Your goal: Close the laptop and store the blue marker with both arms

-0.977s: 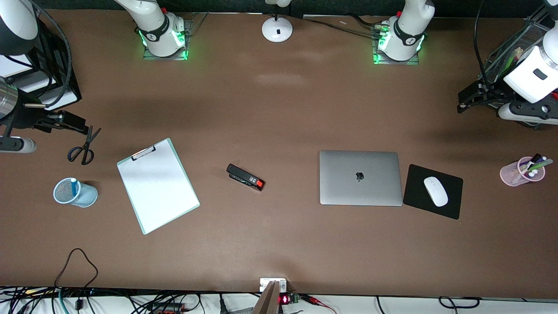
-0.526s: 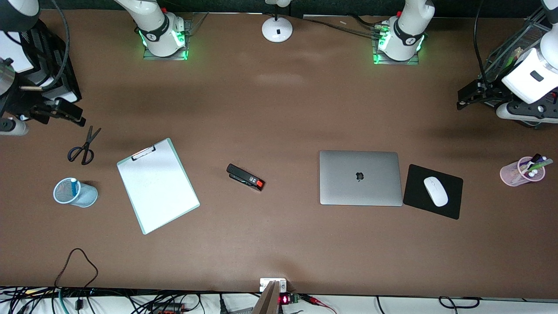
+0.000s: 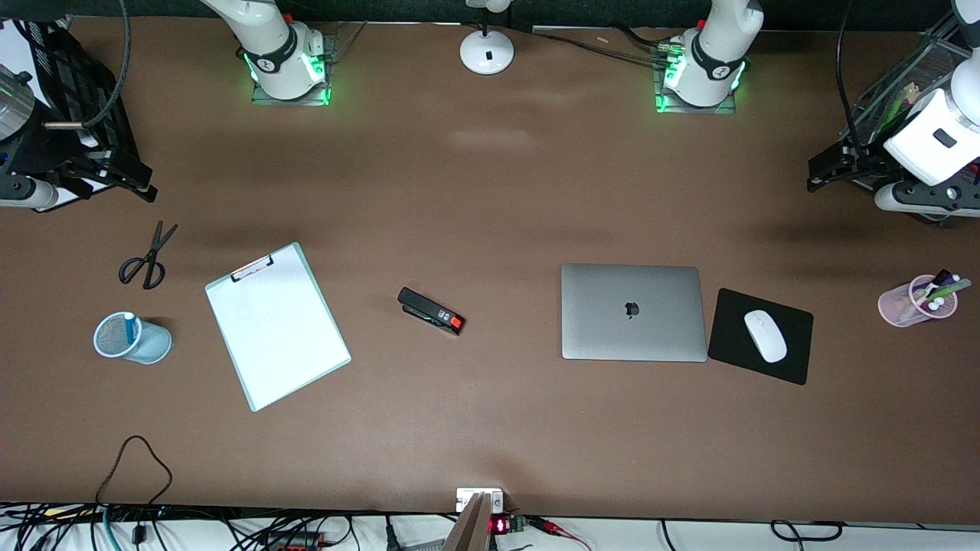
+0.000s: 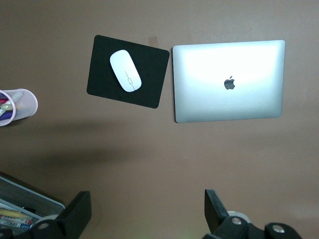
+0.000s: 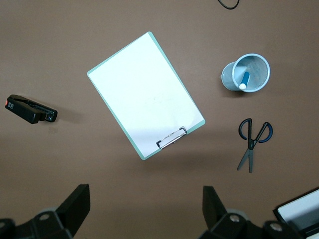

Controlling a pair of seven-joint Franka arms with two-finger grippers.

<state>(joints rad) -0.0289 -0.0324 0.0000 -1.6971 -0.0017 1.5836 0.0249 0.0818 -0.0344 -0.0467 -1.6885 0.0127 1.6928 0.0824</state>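
The silver laptop [image 3: 633, 312] lies closed, apple logo up, toward the left arm's end of the table; it also shows in the left wrist view [image 4: 229, 81]. The blue marker [image 3: 130, 327] stands in a pale blue mesh cup [image 3: 155, 342] toward the right arm's end; both show in the right wrist view, the marker [image 5: 244, 79] inside the cup [image 5: 228, 79]. My left gripper [image 3: 823, 172] is open and empty, high over bare table [image 4: 147, 209]. My right gripper [image 3: 126, 182] is open and empty, high over bare table beside the clipboard [image 5: 145, 204].
A clipboard [image 3: 276, 325], a black stapler [image 3: 430, 311] and scissors [image 3: 145, 260] lie on the table. A white mouse [image 3: 765, 335] sits on a black pad [image 3: 788, 367] beside the laptop. A pink cup of markers [image 3: 911, 302], a wire tray [image 3: 903, 84] and a lamp base [image 3: 487, 52] stand at the edges.
The right gripper has drawn back from over the scissors toward the black tray at its end of the table. The left gripper has barely shifted. Nothing on the table has moved.
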